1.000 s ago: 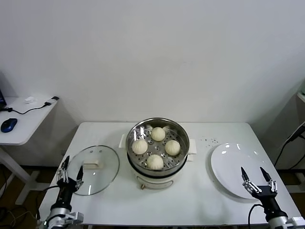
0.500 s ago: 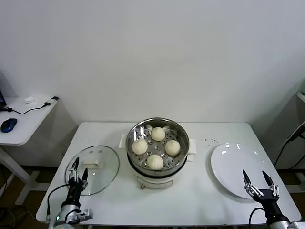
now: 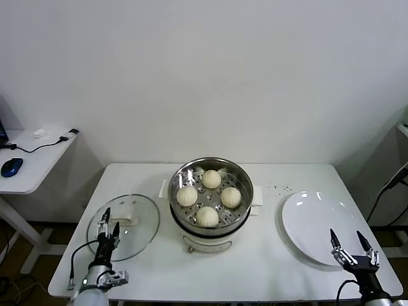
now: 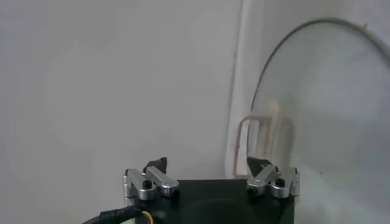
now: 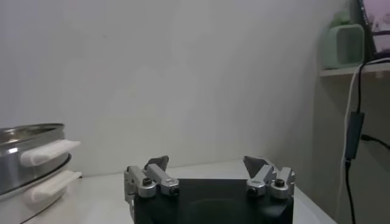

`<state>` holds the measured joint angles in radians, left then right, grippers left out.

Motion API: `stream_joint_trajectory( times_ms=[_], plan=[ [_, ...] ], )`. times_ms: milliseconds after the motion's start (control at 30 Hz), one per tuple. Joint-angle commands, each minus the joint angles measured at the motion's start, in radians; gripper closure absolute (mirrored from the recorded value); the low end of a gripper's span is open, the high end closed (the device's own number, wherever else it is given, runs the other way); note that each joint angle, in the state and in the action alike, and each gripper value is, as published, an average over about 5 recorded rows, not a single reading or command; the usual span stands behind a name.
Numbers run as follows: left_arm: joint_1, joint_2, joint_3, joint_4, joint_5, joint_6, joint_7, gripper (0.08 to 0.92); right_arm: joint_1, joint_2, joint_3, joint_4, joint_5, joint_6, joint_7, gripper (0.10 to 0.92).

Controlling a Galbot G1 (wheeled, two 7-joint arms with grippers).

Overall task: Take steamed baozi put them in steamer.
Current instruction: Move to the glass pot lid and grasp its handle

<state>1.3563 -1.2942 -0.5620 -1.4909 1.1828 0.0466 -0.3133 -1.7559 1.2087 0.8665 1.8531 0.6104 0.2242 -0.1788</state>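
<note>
All four steamed baozi (image 3: 209, 196) sit in the steamer (image 3: 211, 222) at table centre, spaced in a ring on the perforated floor, none touching. Glass lid (image 3: 124, 226) lies flat on the table (image 3: 255, 274) to the steamer's left, just beside it. White plate (image 3: 314, 226) to the right (bare, near the table edge). Left gripper (image 3: 107, 224) low at the front-left, over the lid's near rim, fingers spread, holding nothing. Right gripper (image 3: 350, 245) at the front-right, by the plate's near edge, fingers also spread, nothing between them. Nothing blocks the steamer from above. Side desk (image 3: 32, 167) far left carries a blue mouse (image 3: 11, 167) and a cable.
</note>
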Motion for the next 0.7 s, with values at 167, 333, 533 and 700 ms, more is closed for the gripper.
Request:
stream_joint_trajectory(
  times_ms=[167, 333, 533, 700],
  plan=[
    [-0.108, -0.005, 0.0, 0.122, 0.019, 0.002, -0.005, 0.177, -0.005, 0.023, 0.003, -0.016, -0.028, 0.004, 0.011, 0.203],
    [-0.103, -0.01, 0.005, 0.13, 0.021, 0.0, -0.012, 0.193, -0.007, 0.033, 0.004, -0.021, -0.039, 0.005, 0.011, 0.203],
    [-0.094, -0.012, 0.005, 0.122, 0.02, -0.005, -0.023, 0.34, -0.011, 0.041, 0.003, -0.031, -0.05, 0.009, 0.007, 0.203],
    [-0.09, -0.011, 0.003, 0.113, 0.019, -0.011, -0.028, 0.487, -0.014, 0.046, 0.0, -0.028, -0.061, 0.01, 0.004, 0.203]
  ],
)
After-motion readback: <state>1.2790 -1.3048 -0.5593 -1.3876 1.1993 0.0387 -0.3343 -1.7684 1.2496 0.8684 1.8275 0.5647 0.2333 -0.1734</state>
